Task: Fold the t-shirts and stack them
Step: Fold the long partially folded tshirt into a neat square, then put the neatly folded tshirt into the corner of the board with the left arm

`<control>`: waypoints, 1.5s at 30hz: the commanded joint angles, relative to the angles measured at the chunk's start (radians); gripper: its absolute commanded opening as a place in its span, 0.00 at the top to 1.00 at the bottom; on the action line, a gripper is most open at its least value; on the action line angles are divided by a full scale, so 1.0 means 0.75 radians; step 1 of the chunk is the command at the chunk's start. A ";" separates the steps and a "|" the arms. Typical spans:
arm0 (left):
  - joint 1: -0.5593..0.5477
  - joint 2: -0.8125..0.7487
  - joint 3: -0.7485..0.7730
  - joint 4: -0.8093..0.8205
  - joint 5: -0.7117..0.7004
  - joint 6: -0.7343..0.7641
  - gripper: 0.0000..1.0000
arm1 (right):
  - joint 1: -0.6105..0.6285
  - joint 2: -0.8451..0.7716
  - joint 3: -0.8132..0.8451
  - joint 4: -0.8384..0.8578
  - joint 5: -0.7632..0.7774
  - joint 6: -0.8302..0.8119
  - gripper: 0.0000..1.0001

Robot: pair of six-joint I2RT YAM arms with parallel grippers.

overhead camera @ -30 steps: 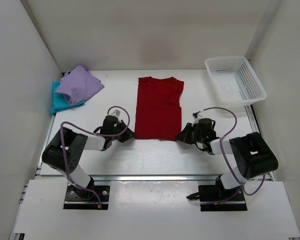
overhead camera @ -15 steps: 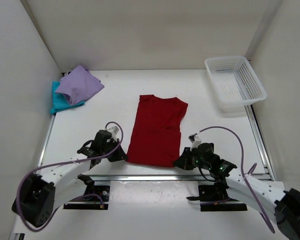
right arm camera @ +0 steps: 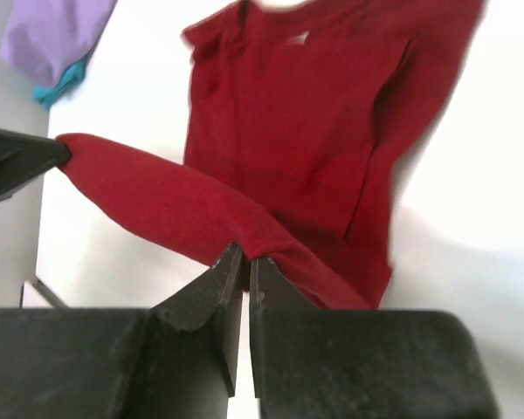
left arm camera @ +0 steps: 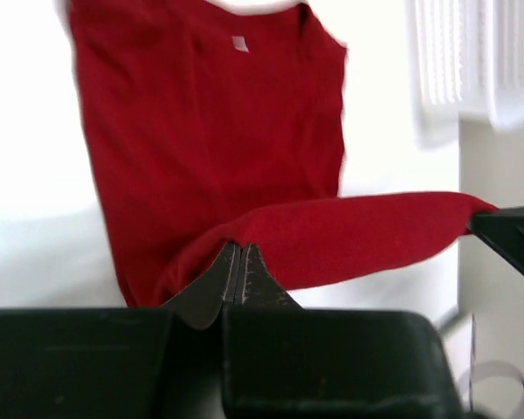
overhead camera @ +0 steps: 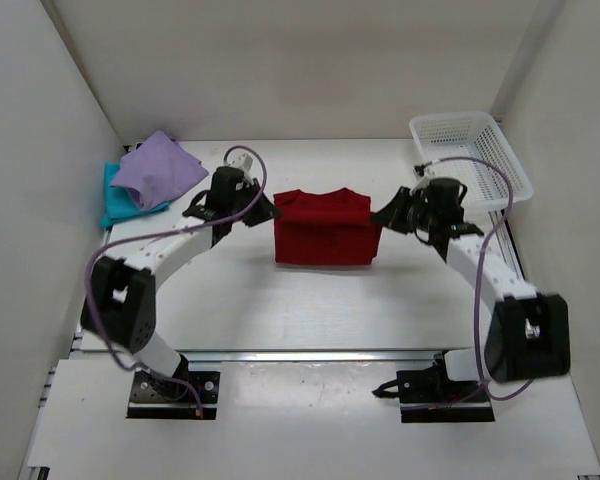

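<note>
Broadly, the white table [overhead camera: 310,305] carries everything, and the largest thing on it is the dark red cloth t-shirt [overhead camera: 325,238], lying about midway between the left and right edges and somewhat toward the far edge. It is doubled over on itself, its folded edge facing the near edge. Its hem is raised as a taut band above the lower layer, whose collar shows in the left wrist view [left arm camera: 201,122] and the right wrist view [right arm camera: 314,113]. A white plastic mesh basket [overhead camera: 472,160] sits at the far right corner. At the far left corner a crumpled light purple t-shirt [overhead camera: 158,170] rests on top of a teal t-shirt [overhead camera: 116,206], of which only an edge shows. The left gripper [overhead camera: 269,212] has its fingers pressed together, pinching the left end of the red hem [left arm camera: 236,262]. The right gripper [overhead camera: 381,217] is likewise clamped on the right end of that hem [right arm camera: 242,262].
</note>
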 commanded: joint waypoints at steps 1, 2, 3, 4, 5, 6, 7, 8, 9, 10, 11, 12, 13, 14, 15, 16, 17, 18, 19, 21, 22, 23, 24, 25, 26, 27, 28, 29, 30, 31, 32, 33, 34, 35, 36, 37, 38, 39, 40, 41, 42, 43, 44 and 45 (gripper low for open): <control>0.037 0.171 0.167 0.073 -0.157 0.003 1.00 | -0.058 0.302 0.257 0.049 -0.074 -0.097 1.00; 0.055 0.257 0.200 0.065 -0.174 -0.001 1.00 | -0.074 0.360 0.361 0.069 -0.128 -0.097 1.00; 0.076 0.301 0.293 0.047 -0.176 0.003 1.00 | -0.101 0.472 0.453 0.099 -0.172 -0.079 1.00; 0.098 0.380 0.359 0.040 -0.166 0.003 1.00 | -0.103 0.570 0.497 0.102 -0.176 -0.074 1.00; 0.107 0.448 0.440 0.032 -0.180 0.005 1.00 | -0.105 0.679 0.604 0.100 -0.176 -0.078 1.00; 0.125 0.489 0.478 0.010 -0.190 0.003 1.00 | -0.123 0.720 0.658 0.104 -0.196 -0.068 1.00; 0.145 0.548 0.537 0.024 -0.205 0.009 1.00 | -0.126 0.818 0.770 0.085 -0.207 -0.068 1.00; 0.154 0.601 0.596 0.016 -0.229 0.009 1.00 | -0.124 0.924 0.897 0.081 -0.217 -0.064 1.00; 0.172 0.628 0.619 -0.003 -0.233 0.003 1.00 | -0.120 0.970 0.959 -0.004 -0.229 -0.082 1.00; 0.188 0.669 0.664 0.005 -0.219 -0.001 1.00 | -0.120 1.075 1.107 -0.090 -0.203 -0.095 1.00; 0.199 0.724 0.715 -0.001 -0.211 -0.005 0.99 | -0.118 1.178 1.244 -0.113 -0.201 -0.103 1.00; 0.215 0.771 0.732 -0.019 -0.221 -0.009 0.99 | -0.109 1.221 1.365 -0.172 -0.199 -0.111 0.99; 0.227 0.802 0.792 -0.043 -0.209 -0.007 0.96 | -0.105 1.309 1.486 -0.223 -0.219 -0.111 0.98; 0.244 0.841 0.830 -0.036 -0.187 -0.015 0.85 | -0.109 1.370 1.544 -0.268 -0.221 -0.109 0.93; 0.254 0.867 0.836 -0.009 -0.117 -0.036 0.67 | -0.107 1.405 1.605 -0.285 -0.199 -0.109 0.88; 0.278 0.866 0.820 0.070 -0.064 -0.060 0.41 | -0.097 1.410 1.624 -0.275 -0.180 -0.103 0.84; 0.287 0.880 0.818 0.115 -0.009 -0.095 0.02 | -0.087 1.382 1.614 -0.246 -0.172 -0.089 0.74; 0.301 0.878 0.820 0.128 0.006 -0.099 0.01 | -0.089 1.349 1.581 -0.228 -0.170 -0.101 0.61; 0.313 0.862 0.808 0.140 -0.014 -0.111 0.01 | -0.071 1.320 1.573 -0.222 -0.162 -0.107 0.57; 0.313 0.819 0.763 0.153 -0.029 -0.089 0.01 | -0.062 1.237 1.542 -0.238 -0.121 -0.162 0.54; 0.315 0.782 0.740 0.167 -0.029 -0.079 0.01 | -0.050 1.212 1.504 -0.258 -0.088 -0.191 0.53; 0.301 0.763 0.685 0.226 -0.033 -0.046 0.01 | -0.040 1.145 1.483 -0.252 -0.058 -0.229 0.51; 0.289 0.731 0.618 0.255 -0.037 -0.020 0.01 | -0.026 1.079 1.416 -0.248 -0.031 -0.234 0.47; 0.279 0.698 0.552 0.265 -0.011 -0.001 0.01 | -0.023 1.016 1.353 -0.242 -0.021 -0.258 0.47; 0.262 0.684 0.511 0.312 0.004 0.019 0.01 | -0.013 0.975 1.271 -0.216 0.004 -0.254 0.46; 0.254 0.669 0.478 0.343 0.030 0.025 0.01 | -0.009 0.899 1.221 -0.177 0.008 -0.268 0.46; 0.244 0.677 0.454 0.341 0.079 0.019 0.01 | -0.001 0.820 1.110 -0.156 0.018 -0.242 0.46; 0.238 0.687 0.450 0.353 0.092 0.034 0.01 | 0.011 0.778 0.983 -0.077 0.028 -0.216 0.45; 0.234 0.706 0.435 0.351 0.114 0.048 0.02 | 0.019 0.691 0.917 0.007 0.004 -0.193 0.44; 0.232 0.708 0.389 0.367 0.128 0.060 0.05 | 0.009 0.615 0.789 0.050 -0.002 -0.152 0.43; 0.223 0.692 0.342 0.426 0.159 0.083 0.08 | 0.015 0.550 0.672 0.140 -0.002 -0.122 0.42; 0.217 0.700 0.323 0.465 0.163 0.085 0.08 | 0.024 0.535 0.588 0.193 -0.016 -0.089 0.42; 0.213 0.704 0.309 0.480 0.161 0.085 0.08 | 0.018 0.494 0.551 0.218 -0.017 -0.095 0.42; 0.213 0.718 0.314 0.478 0.180 0.081 0.09 | 0.024 0.475 0.508 0.216 -0.019 -0.099 0.42; 0.203 0.739 0.335 0.464 0.194 0.081 0.08 | 0.022 0.461 0.475 0.214 -0.031 -0.097 0.42; 0.193 0.793 0.392 0.419 0.229 0.089 0.11 | 0.026 0.445 0.448 0.214 -0.037 -0.089 0.42; 0.185 0.836 0.451 0.390 0.229 0.107 0.17 | 0.022 0.426 0.413 0.218 -0.033 -0.089 0.42; 0.168 0.857 0.474 0.347 0.221 0.103 0.20 | 0.032 0.414 0.377 0.238 -0.035 -0.074 0.42; 0.146 0.872 0.504 0.331 0.204 0.119 0.33 | 0.044 0.400 0.334 0.269 -0.043 -0.072 0.42; 0.136 0.892 0.525 0.323 0.158 0.118 0.49 | 0.040 0.369 0.313 0.279 -0.043 -0.062 0.42; 0.111 0.914 0.533 0.335 0.139 0.109 0.54 | 0.036 0.359 0.270 0.304 -0.051 -0.054 0.43; 0.093 0.925 0.531 0.375 0.141 0.079 0.61 | 0.042 0.338 0.250 0.326 -0.072 -0.044 0.44; 0.078 0.947 0.568 0.408 0.151 0.044 0.71 | 0.038 0.308 0.209 0.339 -0.072 -0.036 0.44; 0.076 0.976 0.611 0.420 0.159 0.020 0.76 | 0.036 0.285 0.180 0.337 -0.082 -0.029 0.44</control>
